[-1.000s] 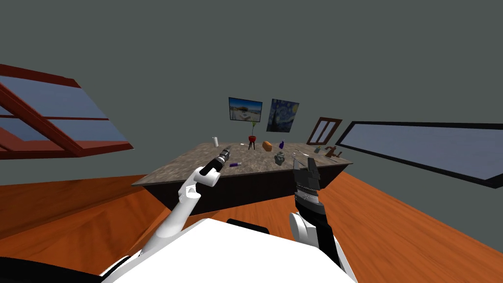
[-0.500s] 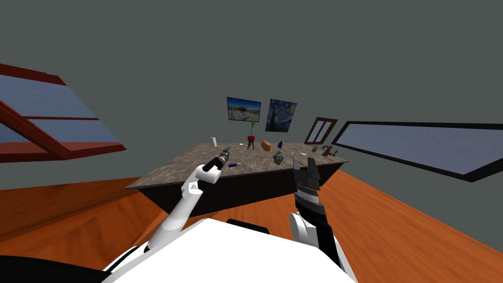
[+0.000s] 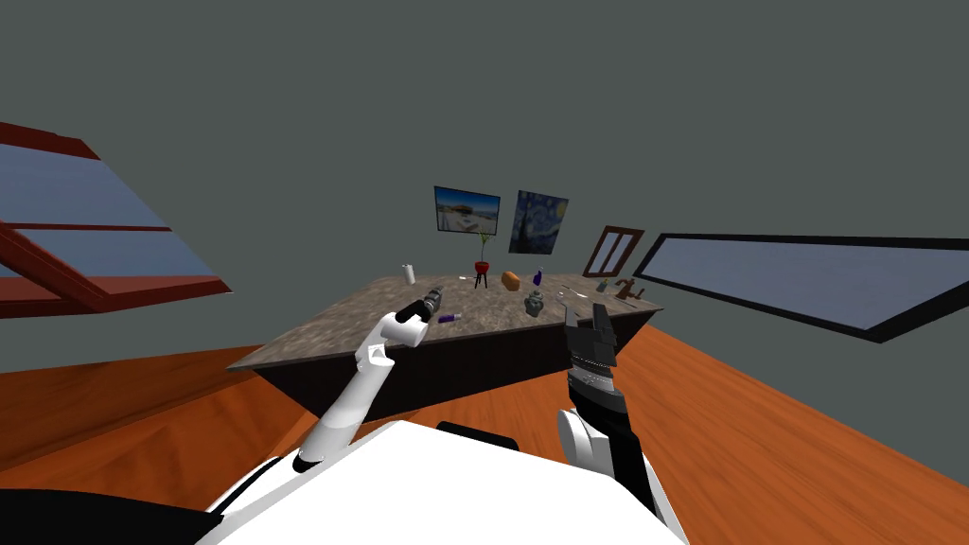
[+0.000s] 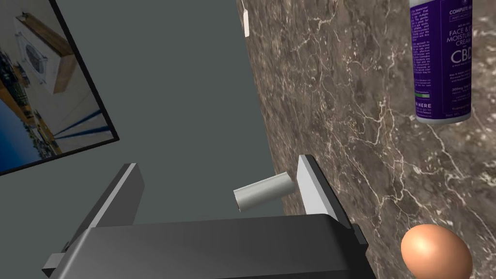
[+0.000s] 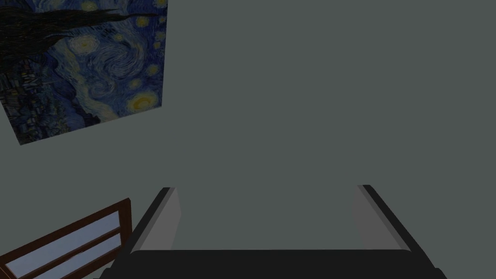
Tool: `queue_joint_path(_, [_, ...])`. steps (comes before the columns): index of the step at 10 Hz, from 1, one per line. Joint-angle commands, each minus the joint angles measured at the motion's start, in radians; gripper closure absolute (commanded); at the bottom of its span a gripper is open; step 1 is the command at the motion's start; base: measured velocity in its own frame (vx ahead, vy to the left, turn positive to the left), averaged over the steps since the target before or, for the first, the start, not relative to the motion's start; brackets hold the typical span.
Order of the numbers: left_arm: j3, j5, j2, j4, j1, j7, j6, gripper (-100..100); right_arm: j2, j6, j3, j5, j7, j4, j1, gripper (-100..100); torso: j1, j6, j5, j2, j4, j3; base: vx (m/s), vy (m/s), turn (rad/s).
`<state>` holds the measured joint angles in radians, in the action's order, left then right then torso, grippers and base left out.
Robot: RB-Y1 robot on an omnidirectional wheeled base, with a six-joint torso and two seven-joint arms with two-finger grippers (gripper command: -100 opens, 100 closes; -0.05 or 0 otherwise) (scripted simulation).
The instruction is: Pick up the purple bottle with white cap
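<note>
Where the brown, marble-veined tabletop (image 3: 350, 322) is loaded, a small red pot on a dark three-legged stand (image 3: 483, 270) is seen near the far edge, with a thin green stem rising from it; a squat grey-green jar (image 3: 536, 303) stands nearer, and what it holds cannot be told; a white upright cylinder (image 3: 408, 273) is set at the far left corner, an orange loaf-shaped thing (image 3: 511, 280) and a small dark purple flask (image 3: 537, 278) beside the pot. The left gripper (image 3: 433, 299) is held over the tabletop, its fingers spread with nothing between them; in the left wrist view a brown egg-shaped thing (image 4: 436, 252) lies close by the gripper's body. The purple bottle with white cap (image 3: 451, 318) lies on its side on the tabletop, outside the gap, off to one finger's (image 4: 312, 186) outer side and apart from it. The right gripper (image 3: 585, 317) is raised at the near right edge, fingers likewise spread.
</note>
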<state>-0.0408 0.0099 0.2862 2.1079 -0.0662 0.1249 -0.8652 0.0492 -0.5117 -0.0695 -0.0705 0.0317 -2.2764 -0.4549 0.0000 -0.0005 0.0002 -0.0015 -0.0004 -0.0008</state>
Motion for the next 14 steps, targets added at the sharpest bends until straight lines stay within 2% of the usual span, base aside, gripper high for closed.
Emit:
queue_joint_path(1, [-0.005,0.002,0.000,-0.009,-0.011,0.004,-0.050,-100,0.000,0.000,0.000,0.000,0.000,0.000,0.000,0,0.000,0.000,0.000,0.000,0.000,0.000,0.012,-0.002,-0.034])
queue_joint_path(2, [-0.005,0.002,0.000,-0.009,-0.011,0.004,-0.064,-100,0.000,0.000,0.000,0.000,0.000,0.000,0.000,0,0.000,0.000,0.000,0.000,0.000,0.000,0.007,-0.001,-0.001])
queue_joint_path(5, [-0.024,0.007,-0.004,-0.048,-0.053,0.020,-0.156,-100,0.000,0.000,0.000,0.000,0.000,0.000,0.000,0,0.000,0.000,0.000,0.000,0.000,0.000,0.016,-0.007,-0.041])
queue_joint_path(7, [-0.024,0.007,-0.004,-0.048,-0.053,0.020,-0.195,-100,0.000,0.000,0.000,0.000,0.000,0.000,0.000,0,0.000,0.000,0.000,0.000,0.000,0.000,0.016,-0.005,-0.012])
queue_joint_path(14, [-0.071,0.013,-0.023,-0.129,-0.120,0.057,-0.403,-100,0.000,0.000,0.000,0.000,0.000,0.000,0.000,0,-0.001,0.000,0.000,-0.001,0.000,-0.001,0.029,-0.012,-0.025])
